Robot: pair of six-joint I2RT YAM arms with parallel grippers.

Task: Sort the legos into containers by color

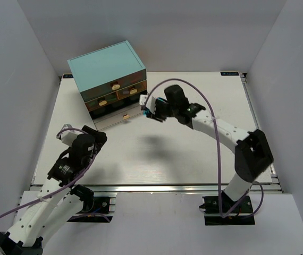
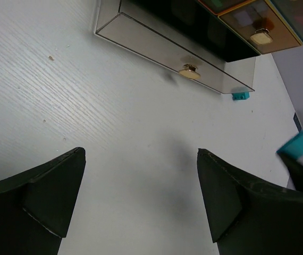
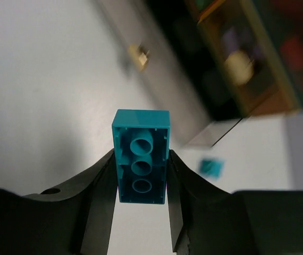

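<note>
My right gripper (image 1: pixel 151 113) is shut on a cyan-blue lego (image 3: pixel 141 156), held by its long sides with the hollow underside facing the camera, in the air just right of the cabinet's (image 1: pixel 106 68) lowest drawer (image 1: pixel 114 120). That drawer is pulled out; its cream knob (image 2: pixel 189 71) shows. The held lego also shows at the right edge of the left wrist view (image 2: pixel 300 143). A second, smaller cyan-blue lego (image 2: pixel 241 95) lies on the table by the drawer's right corner and also shows in the right wrist view (image 3: pixel 211 167). My left gripper (image 2: pixel 141 196) is open and empty over bare table in front of the cabinet.
The light-teal cabinet stands at the back left of the white table (image 1: pixel 194 154). Its upper drawers (image 2: pixel 252 24) are shut, with blurred coloured pieces behind their translucent fronts. White walls enclose the table on three sides.
</note>
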